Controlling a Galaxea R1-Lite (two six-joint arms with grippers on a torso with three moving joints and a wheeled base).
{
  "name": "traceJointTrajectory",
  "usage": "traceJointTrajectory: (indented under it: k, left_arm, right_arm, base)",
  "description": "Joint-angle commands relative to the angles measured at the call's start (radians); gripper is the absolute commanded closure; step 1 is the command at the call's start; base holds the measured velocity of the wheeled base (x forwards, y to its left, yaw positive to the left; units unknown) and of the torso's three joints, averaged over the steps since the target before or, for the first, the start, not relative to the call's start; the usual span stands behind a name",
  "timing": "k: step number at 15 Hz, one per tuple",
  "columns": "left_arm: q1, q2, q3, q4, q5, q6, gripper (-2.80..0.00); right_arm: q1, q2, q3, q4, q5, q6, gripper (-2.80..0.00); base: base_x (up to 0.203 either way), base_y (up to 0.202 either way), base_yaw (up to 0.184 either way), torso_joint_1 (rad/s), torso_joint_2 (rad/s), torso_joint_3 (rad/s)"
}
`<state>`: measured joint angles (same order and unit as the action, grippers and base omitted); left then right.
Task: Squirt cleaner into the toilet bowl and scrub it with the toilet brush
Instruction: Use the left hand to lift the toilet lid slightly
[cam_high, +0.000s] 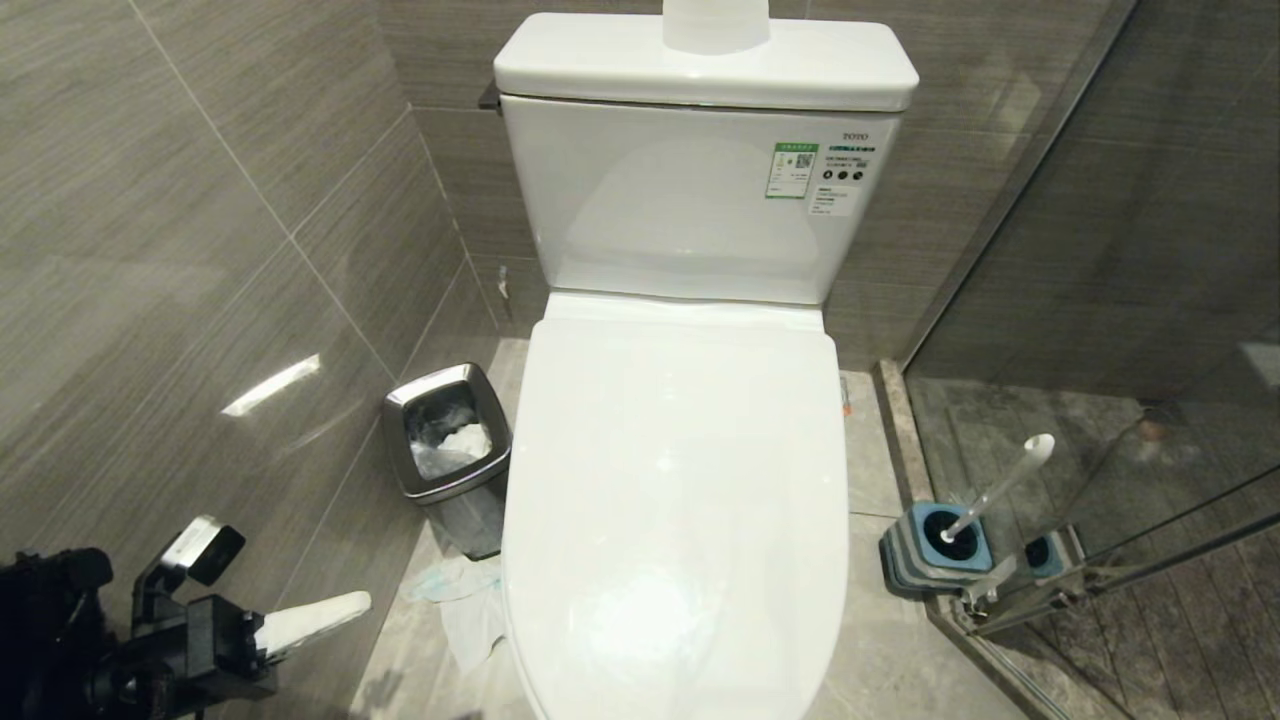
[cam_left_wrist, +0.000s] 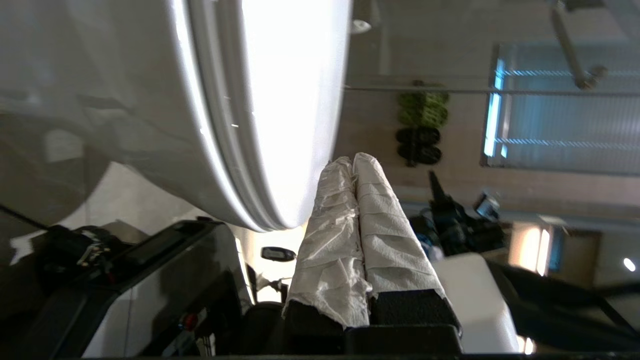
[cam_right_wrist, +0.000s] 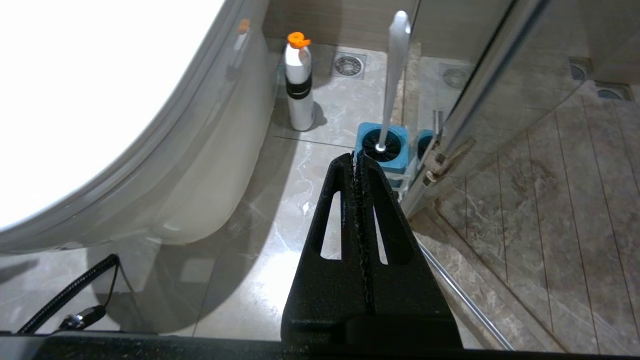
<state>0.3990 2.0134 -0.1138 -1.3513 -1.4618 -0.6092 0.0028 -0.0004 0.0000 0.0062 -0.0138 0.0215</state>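
A: Where does the toilet bowl (cam_high: 675, 500) sit against the left pincer (cam_high: 345, 607)?

B: In the head view the bowl fills the middle, lid down. The left pincer is low at its left side, near the tiled wall (cam_high: 180, 260), its paper-wrapped fingers (cam_high: 310, 620) pointing toward the bowl's flank and apart from it. The toilet brush (cam_high: 1000, 487) stands tilted in its blue-topped holder (cam_high: 935, 545) on the floor at the bowl's right, against the glass partition (cam_high: 1100, 300).

A: What do the wrist views add?

B: The left wrist view shows the rim edge of the bowl (cam_left_wrist: 260, 125) close beside the wrapped fingertips (cam_left_wrist: 357, 165), not touching. The right wrist view shows the brush (cam_right_wrist: 392, 70) and holder (cam_right_wrist: 382, 145) just ahead of the right pincer (cam_right_wrist: 356, 160), and a white bottle with an orange cap (cam_right_wrist: 299, 82) standing on the floor by the bowl's base, which the head view hides. The steel waste bin (cam_high: 450, 450) shows only in the head view, left of the bowl.

A: And the pincers themselves?

B: Both are pressed fully together, fingers meeting, with nothing between them. Neither touches anything.
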Motion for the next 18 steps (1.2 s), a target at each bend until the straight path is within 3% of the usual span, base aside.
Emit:
traceJointTrajectory:
  k: [1,4,6,11,18]
  left_arm:
    - [0.023,0.045,0.019,-0.005,-0.048,0.043,0.0]
    - [-0.011,0.143,0.062,-0.005,-0.043,0.207,0.0]
    - [-0.088,0.173,0.111,-0.017,0.056,0.278,0.0]
    - [-0.158,0.174,0.115,-0.035,0.173,0.325,0.0]
    - [-0.229,0.086,0.115,-0.055,0.098,0.341,0.0]
  right_arm:
    - [0.0,0.0,0.002,0.0,0.0,0.001,0.0]
    - [0.0,0.0,0.002,0.0,0.0,0.0,0.0]
    - [0.0,0.0,0.002,0.0,0.0,0.0,0.0]
    - [0.0,0.0,0.002,0.001,0.0,0.0,0.0]
    - [0.0,0.0,0.002,0.0,0.0,0.0,0.0]
  base:
    - [0.0,0.0,0.0,0.0,0.0,0.0]
    - [0.0,0.0,0.0,0.0,0.0,0.0]
    - [0.0,0.0,0.0,0.0,0.0,0.0]
    - [0.0,0.0,0.0,0.0,0.0,0.0]
    - [0.0,0.0,0.0,0.0,0.0,0.0]
